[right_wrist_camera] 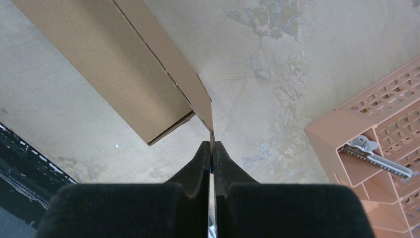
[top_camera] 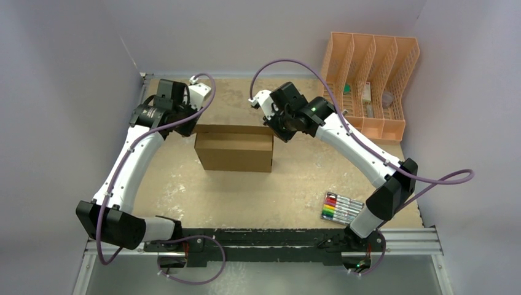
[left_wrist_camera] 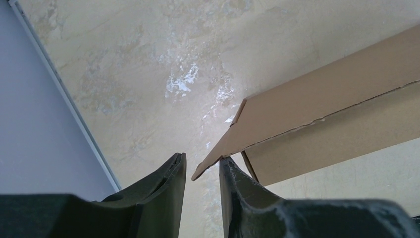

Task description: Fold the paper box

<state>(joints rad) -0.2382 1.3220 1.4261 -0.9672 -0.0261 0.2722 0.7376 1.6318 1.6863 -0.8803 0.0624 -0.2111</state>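
Brown corrugated card: the paper box [top_camera: 234, 149] stands mid-bench [top_camera: 184, 190], raised into a rectangular shell with a long side facing the arm bases. Both arms reach to its far edge, one at each far corner.

Right hand [right_wrist_camera: 212, 148]: fingers pressed together, pinching the tip of a thin flap at the far right corner.

Left hand [left_wrist_camera: 202, 163]: fingers narrowly parted, with a flap corner sitting between them. A gap shows, so there looks to be no firm grip there yet.

Handling, as a judgement: light, stiff across the panels, and willing to bend only along the scored creases. A hold on a corner tip is weak — card can crumple or tear there, and the empty shell may slide on the smooth bench if pulled sideways. A better hold lies further along the flap's edge, nearer the crease, with both ends moved together so the flap folds flat rather than twisting.

Peach organizer [top_camera: 368, 80] sits far right and markers [top_camera: 341, 208] lie near the right arm's base — both well apart from the box.
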